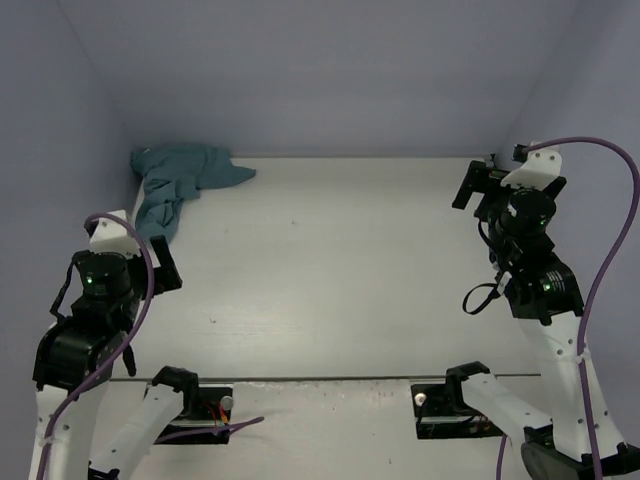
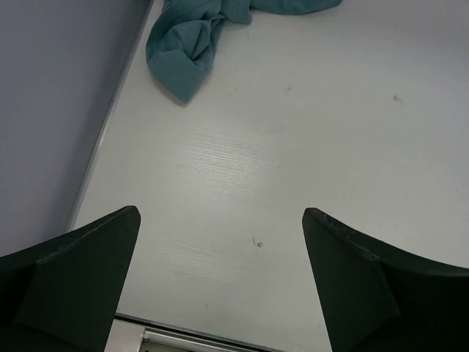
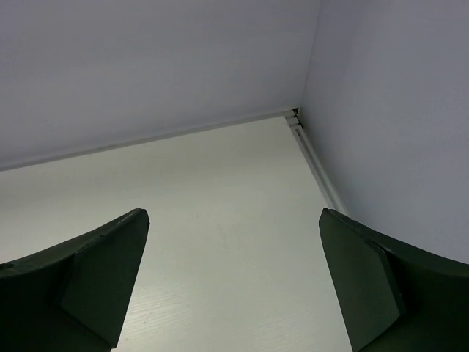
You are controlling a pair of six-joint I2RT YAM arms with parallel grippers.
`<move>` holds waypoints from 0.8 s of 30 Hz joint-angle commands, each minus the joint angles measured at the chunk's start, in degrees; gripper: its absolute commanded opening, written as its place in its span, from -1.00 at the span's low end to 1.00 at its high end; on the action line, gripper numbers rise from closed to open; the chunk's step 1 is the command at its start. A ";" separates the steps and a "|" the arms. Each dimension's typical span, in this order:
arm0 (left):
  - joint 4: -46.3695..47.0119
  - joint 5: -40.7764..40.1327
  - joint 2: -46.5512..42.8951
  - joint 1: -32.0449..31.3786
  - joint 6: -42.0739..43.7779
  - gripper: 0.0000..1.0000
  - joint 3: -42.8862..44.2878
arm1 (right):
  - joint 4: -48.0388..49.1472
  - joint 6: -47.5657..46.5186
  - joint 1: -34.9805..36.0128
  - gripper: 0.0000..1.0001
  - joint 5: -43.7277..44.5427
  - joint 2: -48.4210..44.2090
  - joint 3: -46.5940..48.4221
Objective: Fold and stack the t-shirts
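The crumpled teal-blue cotton t-shirt [image 1: 178,182] is lying upper left, trailing down toward the nearer left gripper [image 2: 220,220], which, like the right gripper [image 3: 234,220], is gaping wide, empty.

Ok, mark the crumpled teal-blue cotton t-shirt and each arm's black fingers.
crumpled teal-blue cotton t-shirt [image 1: 175,182]: top external view, middle of the bunched cloth.
left arm's black fingers [image 2: 73,279]: left wrist view, the finger at picture left.
right arm's black fingers [image 3: 388,293]: right wrist view, the finger at picture right.

The left arm [image 1: 75,345] and right arm [image 1: 540,285] have white links, black joints, purple cables [image 1: 590,142] and dark wedge-shaped fingers [image 2: 73,286].
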 commanded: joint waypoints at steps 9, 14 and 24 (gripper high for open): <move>12.65 1.94 42.06 7.96 -2.27 0.86 14.40 | 4.78 5.07 0.28 1.00 -9.31 -1.66 -7.64; 12.60 2.24 64.51 12.18 -2.50 0.86 34.84 | 4.78 6.73 0.28 1.00 -12.98 -3.41 -10.57; 12.70 6.17 91.47 12.49 24.38 0.85 64.73 | 4.60 11.13 0.31 1.00 -17.86 -6.65 -15.48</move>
